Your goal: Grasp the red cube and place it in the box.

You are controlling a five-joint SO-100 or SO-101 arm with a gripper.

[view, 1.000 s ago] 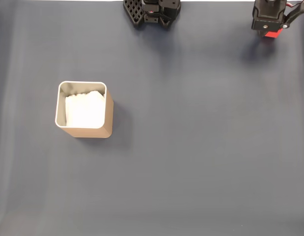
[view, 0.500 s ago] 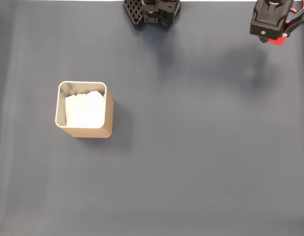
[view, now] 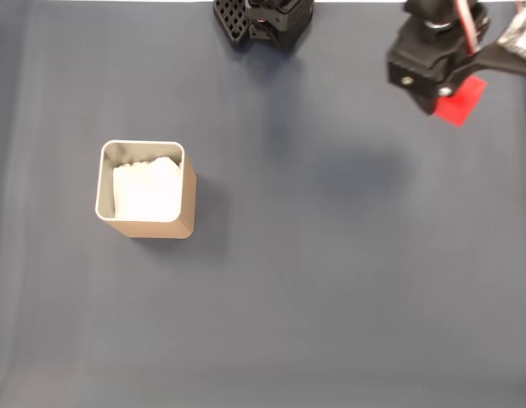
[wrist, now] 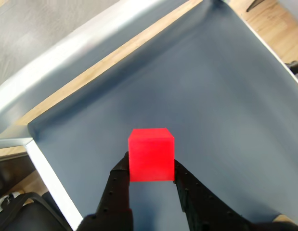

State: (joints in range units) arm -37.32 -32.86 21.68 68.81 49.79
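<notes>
I see the dark blue-grey mat [view: 330,280] covering the whole work surface in the fixed view; in the wrist view its far edge meets a strip of pale wood [wrist: 115,55] and a silvery rail [wrist: 67,48]. I can read no writing, brand or label on anything.

The box [view: 145,191] stands upright on the left side of the mat in the fixed view, its open mouth facing up at the camera, white lining showing inside the pale rim. It is roughly square, so I see no clear long axis; its sides run about parallel to the picture edges.

The arm's black base [view: 263,19] sits at the top edge, middle of the fixed view.

The gripper [wrist: 151,166] is up in the top right corner of the fixed view, well apart from the box. Its two black fingers [wrist: 119,185] are clamped on the red cube [wrist: 151,154], one on each side face, as I see it in the wrist view. The cube [view: 460,99] is held clear of the mat, and in the fixed view it sits turned diagonally, corners pointing toward the picture edges. Its sides are equal, so no long axis.
</notes>
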